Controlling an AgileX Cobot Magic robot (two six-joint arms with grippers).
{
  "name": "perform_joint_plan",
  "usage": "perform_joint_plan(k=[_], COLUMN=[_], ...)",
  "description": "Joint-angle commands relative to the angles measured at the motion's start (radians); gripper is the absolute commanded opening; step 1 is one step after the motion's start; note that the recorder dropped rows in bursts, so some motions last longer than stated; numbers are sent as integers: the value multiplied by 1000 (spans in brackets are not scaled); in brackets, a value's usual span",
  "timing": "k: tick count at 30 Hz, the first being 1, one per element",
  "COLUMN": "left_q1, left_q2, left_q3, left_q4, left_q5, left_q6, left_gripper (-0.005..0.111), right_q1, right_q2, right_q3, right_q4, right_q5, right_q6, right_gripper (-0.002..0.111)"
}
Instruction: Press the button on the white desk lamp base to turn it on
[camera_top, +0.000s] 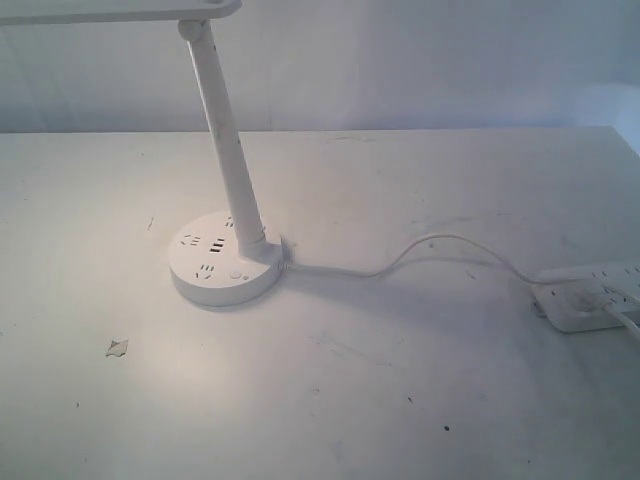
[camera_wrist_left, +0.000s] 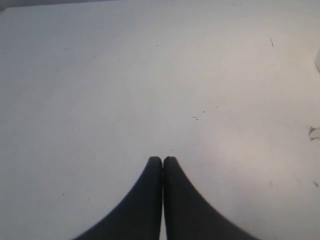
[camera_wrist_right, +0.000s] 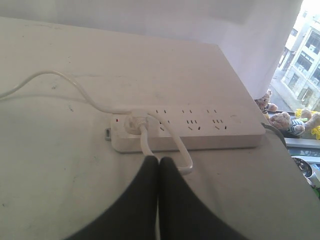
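Note:
The white desk lamp base (camera_top: 205, 282) is a thick round disc with dark socket slots, left of centre on the table in the exterior view. Its tiny round button (camera_top: 237, 274) sits on top near the front, beside the slanted stem (camera_top: 228, 130). The flat head (camera_top: 130, 10) reaches off the top left. Neither arm shows in the exterior view. My left gripper (camera_wrist_left: 162, 159) is shut with nothing in it, over bare table. My right gripper (camera_wrist_right: 159, 158) is shut and empty, just short of the power strip (camera_wrist_right: 200, 137).
A white cord (camera_top: 430, 245) runs from the lamp base to the rectangular power strip (camera_top: 590, 300) at the right table edge. A second cable (camera_wrist_right: 172, 140) loops off the strip near my right fingertips. A small scrap (camera_top: 117, 347) lies front left.

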Motion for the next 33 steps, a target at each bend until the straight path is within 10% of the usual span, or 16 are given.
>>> perform_joint_plan(k=[1, 9, 33], left_q1=[2, 2, 2], left_q2=[-4, -4, -4], left_q3=[3, 3, 3], left_q4=[-125, -687, -710], left_q5=[-20, -7, 79], left_q6=[239, 713, 707], left_gripper=[0, 0, 0], right_q1=[-4, -4, -4], right_q2=[-2, -2, -2], right_q3=[1, 1, 1], right_q4=[1, 1, 1], right_q5=[-6, -6, -6], right_q6=[4, 4, 4], right_gripper=[0, 0, 0])
